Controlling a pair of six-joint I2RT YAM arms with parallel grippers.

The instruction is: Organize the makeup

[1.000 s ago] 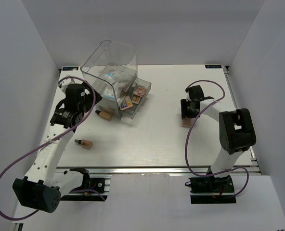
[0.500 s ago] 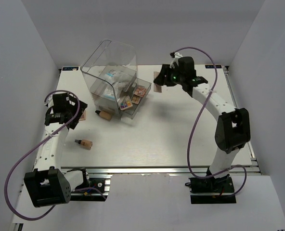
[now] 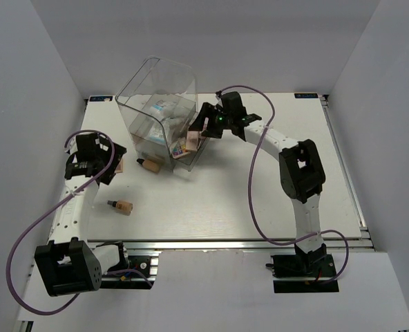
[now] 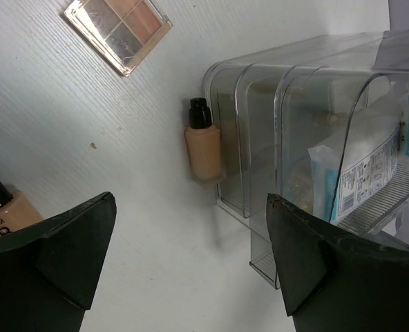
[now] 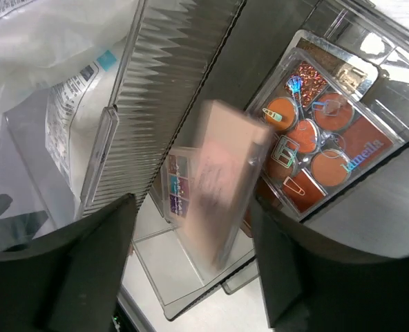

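Palette (image 5: 222, 200) between right jaws

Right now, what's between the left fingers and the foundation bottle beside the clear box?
Only bare table between left fingers and bottle, in the left wrist view.

The bench (image 4: 156, 270) is matt white with a fine grained texture. The box (image 4: 260, 97) on it is clear glossy plastic, smooth on its walls and ribbed on one panel (image 5: 170, 90). A foundation bottle (image 4: 203, 149) looks smooth and tan with a shiny dark cap, a palette (image 4: 118, 31) has a glossy, reflective face, a packet (image 4: 356, 173) is thin white-and-blue plastic film, creased and shiny, and the left pincer (image 4: 189, 221) has fingers (image 4: 59, 256) of matt black plastic, slightly rough.
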